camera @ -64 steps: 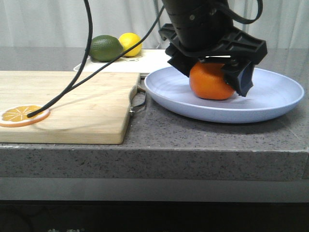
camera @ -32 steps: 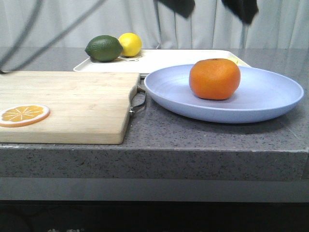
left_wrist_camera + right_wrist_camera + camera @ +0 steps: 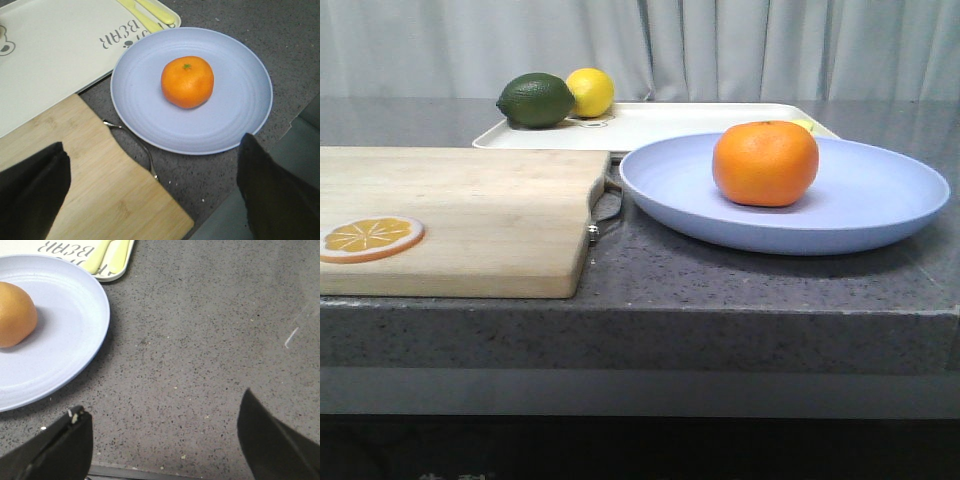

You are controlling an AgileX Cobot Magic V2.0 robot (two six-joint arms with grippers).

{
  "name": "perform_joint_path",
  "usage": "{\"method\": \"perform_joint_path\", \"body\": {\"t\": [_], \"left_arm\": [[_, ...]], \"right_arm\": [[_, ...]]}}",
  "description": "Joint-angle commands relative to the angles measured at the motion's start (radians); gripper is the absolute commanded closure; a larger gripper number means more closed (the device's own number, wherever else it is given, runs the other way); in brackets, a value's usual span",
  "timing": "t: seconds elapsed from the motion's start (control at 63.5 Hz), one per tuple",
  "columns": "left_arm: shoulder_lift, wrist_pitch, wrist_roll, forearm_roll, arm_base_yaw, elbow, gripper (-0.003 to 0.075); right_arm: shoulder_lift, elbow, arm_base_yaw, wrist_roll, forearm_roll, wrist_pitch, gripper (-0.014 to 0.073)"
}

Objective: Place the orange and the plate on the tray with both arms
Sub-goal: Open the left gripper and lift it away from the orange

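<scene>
The orange (image 3: 765, 163) sits on the lavender-blue plate (image 3: 880, 195) on the grey counter; both also show in the left wrist view, the orange (image 3: 187, 82) in the middle of the plate (image 3: 240, 100). The off-white tray (image 3: 690, 122) lies behind the plate, touching or just behind its far rim. My left gripper (image 3: 155, 190) is open and empty, high above the cutting board's corner near the plate. My right gripper (image 3: 165, 435) is open and empty above bare counter beside the plate (image 3: 60, 340); part of the orange (image 3: 15, 315) shows there. Neither gripper shows in the front view.
A wooden cutting board (image 3: 470, 215) with a metal handle (image 3: 610, 205) lies left of the plate, an orange slice (image 3: 370, 238) on it. A green avocado (image 3: 536, 100) and a yellow lemon (image 3: 590, 91) sit at the tray's far left. Yellow cutlery (image 3: 147, 12) lies on the tray.
The left gripper let go of the orange on the plate and rose up out of the front view. The orange stays on the plate.
</scene>
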Motion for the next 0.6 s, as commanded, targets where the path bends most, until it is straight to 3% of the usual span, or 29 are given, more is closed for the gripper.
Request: {"method": "perform_joint_path", "body": {"t": [0.0,0.315,0.582], "left_arm": [[-0.113,-0.076,-0.008,-0.004,0.018,0.044,0.0066],[-0.359,-0.076,-0.008,-0.004,0.032,0.251,0.0066],[-0.399,-0.076,-0.008,-0.004,0.032,0.276,0.0066]], "right_arm": [[0.009,-0.036,-0.006,-0.008,-0.011,-0.059,-0.0007],[0.009,-0.036,-0.006,-0.008,-0.011,-0.064,-0.0007],[0.01,-0.043,-0.006,-0.008,0.021,-0.056,-0.0007]]}}
